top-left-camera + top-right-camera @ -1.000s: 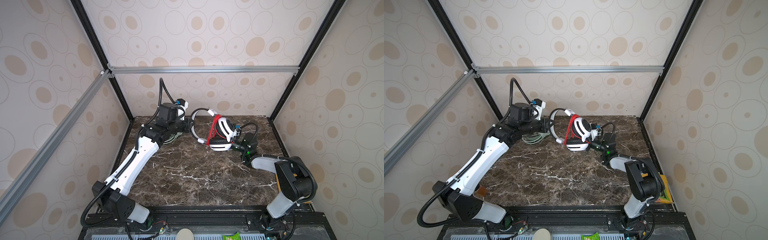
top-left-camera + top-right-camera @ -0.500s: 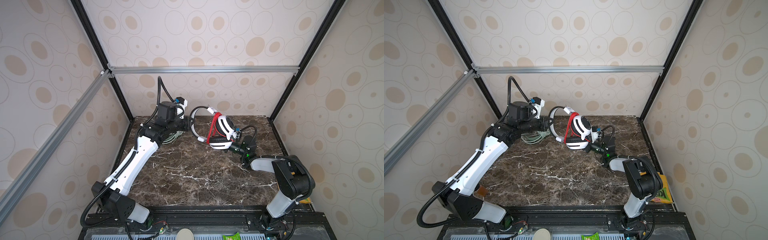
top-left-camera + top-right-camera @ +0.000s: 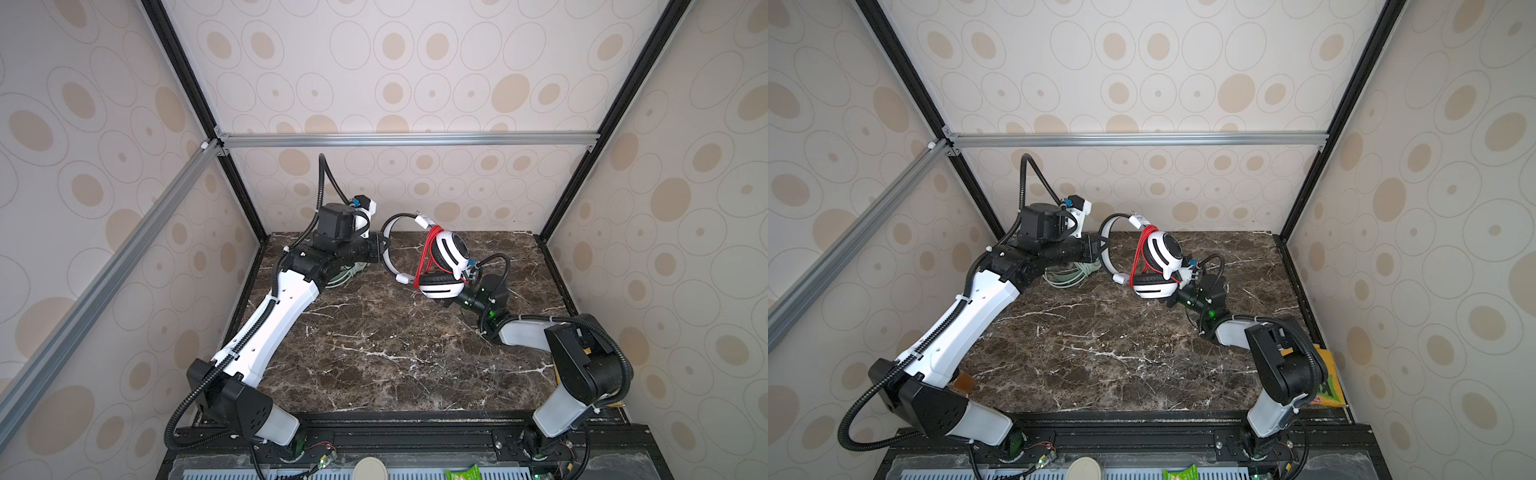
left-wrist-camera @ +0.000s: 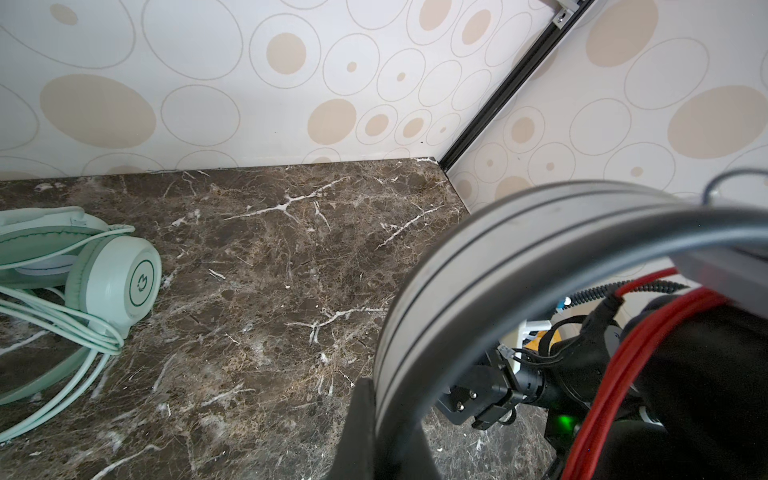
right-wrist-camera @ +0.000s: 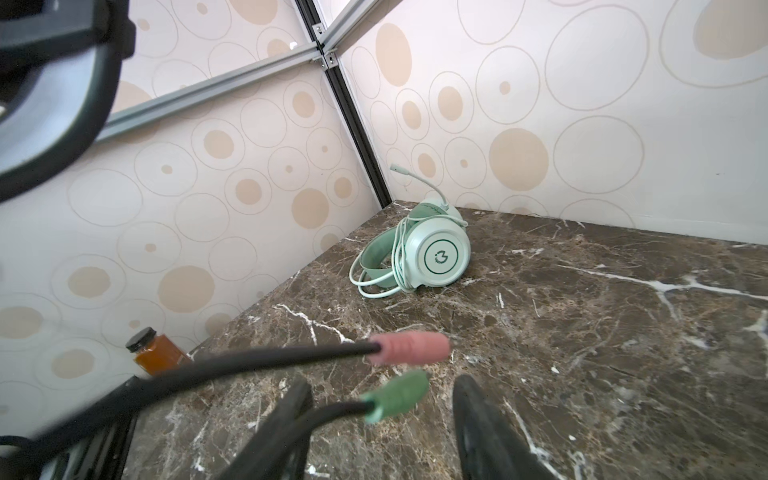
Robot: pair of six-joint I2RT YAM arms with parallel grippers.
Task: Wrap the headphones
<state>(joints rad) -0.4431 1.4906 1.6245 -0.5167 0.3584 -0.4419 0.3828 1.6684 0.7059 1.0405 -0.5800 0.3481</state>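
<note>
The white headset [image 3: 446,253] hangs over the far middle of the desk [image 3: 374,353], its cups folded together. Its red cable [image 3: 426,257] is wound in several turns around them. The left pincer [image 3: 380,248] is pressed together on the headband [image 4: 498,232] and carries the set. Whether the lower cup touches the desk cannot be told.

The right pincer [image 5: 382,386] sits just beside the lower cup. Its fingers [image 5: 478,419] are spread. The cable's tail ends between them, in a pink plug [image 5: 409,348] and a green plug [image 5: 399,395]. The green plug's lead runs over one finger, and nothing looks pinched.

By my reading this headset is nearly wrapped. The coil is on, and what is left is to tuck or lay down the loose plug end so the turns do not slacken, then set the headset on the desk.

The mint headset [image 5: 440,257] lies on its side in the far left corner of the desk, well apart from the white one. Its pale cable [image 5: 374,286] is looped around the cup and band, with a slack loop spilling onto the desk. It looks wrapped already, if loosely.

The desk carries no box or tray. The only container in view is a small jar [image 5: 160,353] with a black lid, standing on the desk near its front left corner. It holds something amber, and what that is cannot be told.
</note>
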